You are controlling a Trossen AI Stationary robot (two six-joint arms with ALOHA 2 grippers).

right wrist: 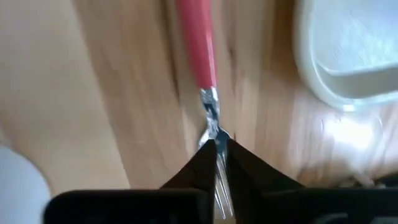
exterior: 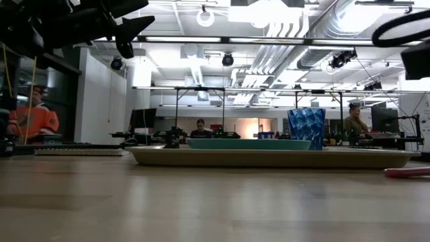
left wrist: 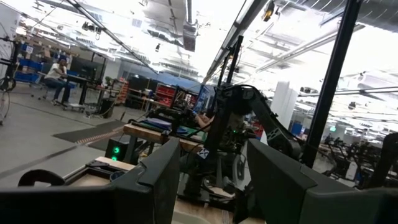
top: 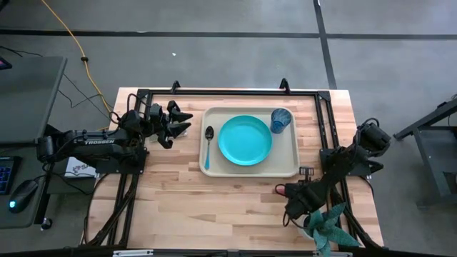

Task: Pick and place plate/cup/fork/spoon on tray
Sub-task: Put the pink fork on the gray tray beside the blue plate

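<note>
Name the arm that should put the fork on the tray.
Right. Its end effector is above the tines of the fork, which lies on the table just off the tray. The left end effector is open, beyond the tray's opposite side.

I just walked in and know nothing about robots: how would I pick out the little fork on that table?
Start at the large beige rectangular plastic tray and look off its near right corner, on the bare wood. There the right hand hovers over the small red-handled metal fork with its silver tines. The only other cutlery, a blue-handled spoon, lies inside the tray.
</note>
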